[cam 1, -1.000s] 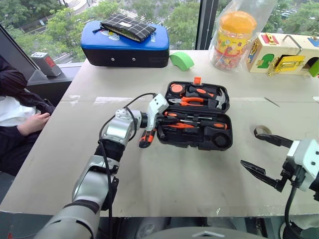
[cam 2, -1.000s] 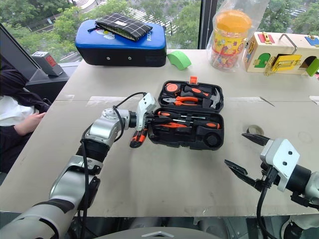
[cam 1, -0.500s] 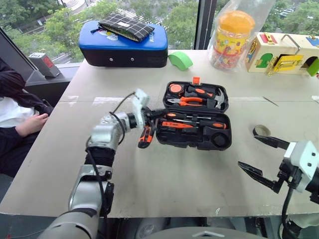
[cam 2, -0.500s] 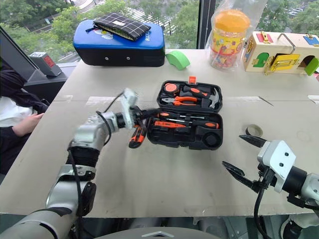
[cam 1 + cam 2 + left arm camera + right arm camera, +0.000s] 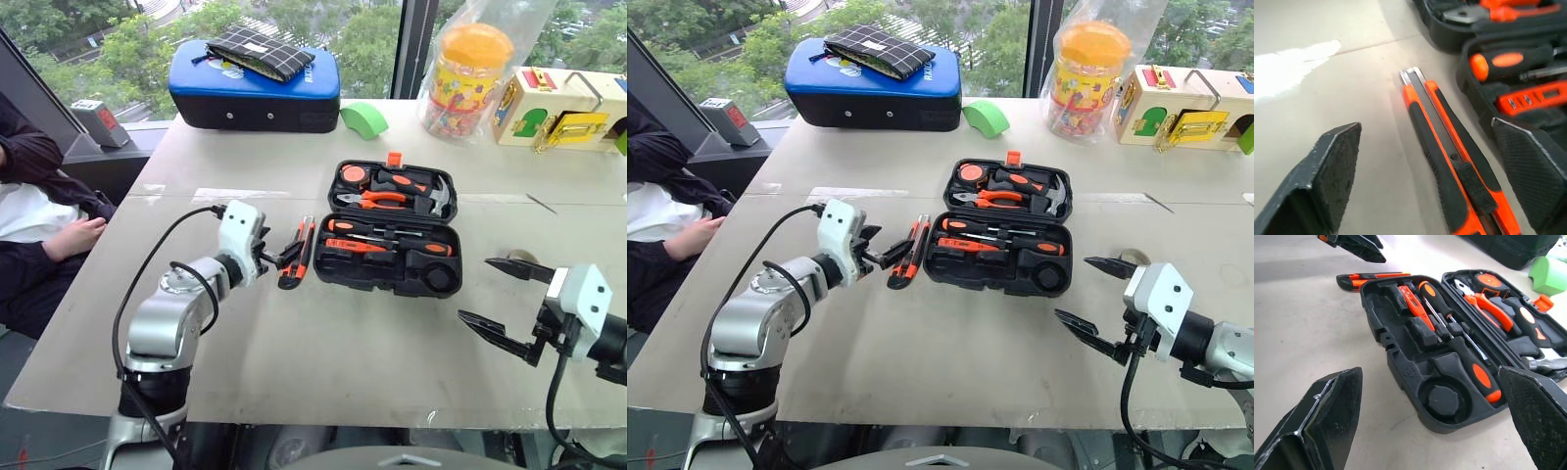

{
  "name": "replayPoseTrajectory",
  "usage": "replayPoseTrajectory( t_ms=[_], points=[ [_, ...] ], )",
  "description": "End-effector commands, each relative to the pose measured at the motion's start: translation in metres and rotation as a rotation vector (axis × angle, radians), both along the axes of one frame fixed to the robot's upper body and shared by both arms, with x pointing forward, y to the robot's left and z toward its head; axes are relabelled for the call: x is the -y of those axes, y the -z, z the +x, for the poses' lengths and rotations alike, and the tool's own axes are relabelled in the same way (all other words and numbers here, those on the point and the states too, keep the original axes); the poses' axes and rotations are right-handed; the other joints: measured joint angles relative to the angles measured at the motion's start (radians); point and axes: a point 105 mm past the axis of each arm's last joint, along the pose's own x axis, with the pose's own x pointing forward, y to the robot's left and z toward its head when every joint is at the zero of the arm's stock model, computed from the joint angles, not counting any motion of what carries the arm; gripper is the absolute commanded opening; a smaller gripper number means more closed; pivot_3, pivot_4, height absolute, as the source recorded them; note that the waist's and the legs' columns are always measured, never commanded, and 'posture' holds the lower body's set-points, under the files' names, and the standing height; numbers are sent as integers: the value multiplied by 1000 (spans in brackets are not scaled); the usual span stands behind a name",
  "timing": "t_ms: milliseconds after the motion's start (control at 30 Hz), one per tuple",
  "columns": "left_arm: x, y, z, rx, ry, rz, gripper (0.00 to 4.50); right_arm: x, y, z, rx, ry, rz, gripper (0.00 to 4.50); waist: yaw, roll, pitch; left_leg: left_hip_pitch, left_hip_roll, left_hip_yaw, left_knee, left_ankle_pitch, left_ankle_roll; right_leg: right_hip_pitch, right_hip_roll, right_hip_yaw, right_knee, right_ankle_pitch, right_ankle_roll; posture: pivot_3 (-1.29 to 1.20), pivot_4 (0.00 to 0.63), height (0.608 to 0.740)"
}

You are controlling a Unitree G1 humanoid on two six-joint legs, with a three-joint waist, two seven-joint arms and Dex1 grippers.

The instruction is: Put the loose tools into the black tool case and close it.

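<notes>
Both grippers' jaws gape wide and empty, the left gripper just beside the utility knife on the bench.

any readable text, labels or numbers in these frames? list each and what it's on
None can be read.
Blue case: white print on its top, too small to read.
Grey box: red label, blurred.
Yellow jar: printed pattern, no legible words.
Tool case: small moulded mark on its wall, illegible.

arms: silver, black cables | wrists: white housings | jaws: black
</notes>
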Motion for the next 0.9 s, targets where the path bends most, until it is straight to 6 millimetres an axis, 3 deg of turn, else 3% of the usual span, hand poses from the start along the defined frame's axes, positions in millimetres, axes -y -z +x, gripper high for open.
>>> replayPoseTrajectory(
  t_ms=[33, 267, 433, 500, 633, 733, 833, 900],
  points=[
    [8, 2, -8, -5, 3, 29, 4367, -2, -8, -1, 31, -29, -11, 4500, 0, 0, 0, 0, 0, 0, 0, 0, 0, 0, 0, 0, 0, 0, 0, 0, 150, 740],
    [14, 26, -12, -77, -18, 81, 4367, -1, -9, -4, 22, -31, -24, 4500, 1, 0, 0, 0, 0, 0, -1, 0, 0, 0, 0, 0, -2, 0, 0, 0, 150, 740],
    [15, 33, -11, -70, -6, 28, 2780, -1, -9, -6, 17, -26, -27, 4500, 3, 2, -1, 0, 0, 0, -1, 0, 0, 0, 0, 0, -2, 0, 0, 0, 150, 740],
    [12, 28, -10, -37, 0, 11, 1712, 0, -10, -6, 16, -23, -26, 4500, 3, 2, -1, 0, 0, 0, -1, 0, 0, 0, 0, 0, -2, 0, 0, 0, 150, 740],
    [2, -22, -2, 161, 168, -52, 1685, 3, -11, -9, 22, -13, -12, 4500, 2, 1, 0, -1, 0, 0, -2, 0, 0, 0, 0, -1, -3, 0, 0, 0, 150, 740],
    [13, -52, 1, 232, 375, -74, 1685, 6, -15, -12, 34, -15, -8, 4500, 5, 1, 0, -2, 0, -2, -2, 1, -1, 0, 0, -3, -3, 0, 0, 0, 150, 740],
    [37, -64, -7, 208, 672, -41, 1685, 12, -23, -14, 45, -18, -8, 4500, 4, 1, 0, -2, -1, -1, -2, 1, -1, 0, -1, -3, -4, 0, 0, 0, 150, 740],
    [51, -59, -14, 181, 872, 33, 1685, 17, -26, -15, 47, -21, -15, 4500, -1, 2, 0, -2, -1, 0, -2, 1, -1, 1, -1, -2, -5, 0, 0, 0, 150, 740]
  ],
)
